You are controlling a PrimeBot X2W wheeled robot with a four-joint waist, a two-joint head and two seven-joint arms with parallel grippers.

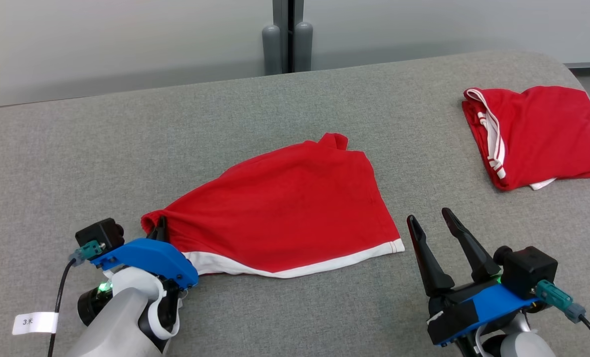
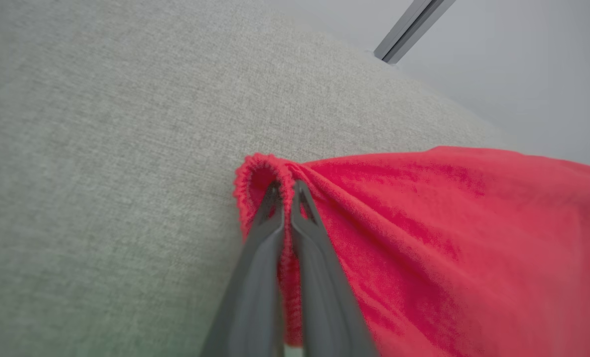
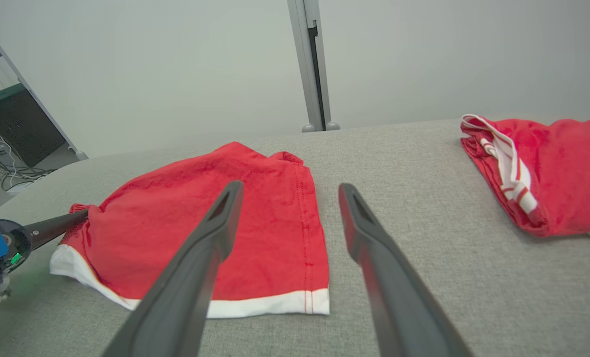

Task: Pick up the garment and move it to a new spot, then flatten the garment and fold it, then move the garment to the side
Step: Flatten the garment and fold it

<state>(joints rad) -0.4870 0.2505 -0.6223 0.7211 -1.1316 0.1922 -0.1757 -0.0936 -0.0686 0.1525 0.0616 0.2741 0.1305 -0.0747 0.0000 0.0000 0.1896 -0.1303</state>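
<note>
**Left jaws pinch the shorts' corner**

The left gripper [image 1: 160,227] is clamped on the bunched corner of the red shorts [image 1: 285,208], likely to pull them flat. The right gripper [image 1: 428,216] stands spread and empty, just beside the far corner of the white hem [image 1: 354,257]. Bare grey table [image 1: 126,139] lies ahead of the right one. Another red garment [image 1: 538,134] sits well beyond the right jaws.

We see a grey, cloth-covered table [image 1: 101,148]. A red garment [image 1: 285,213] with a white hem lies spread near its middle; a second red garment [image 1: 543,134], folded, lies well apart by the right edge.
</note>
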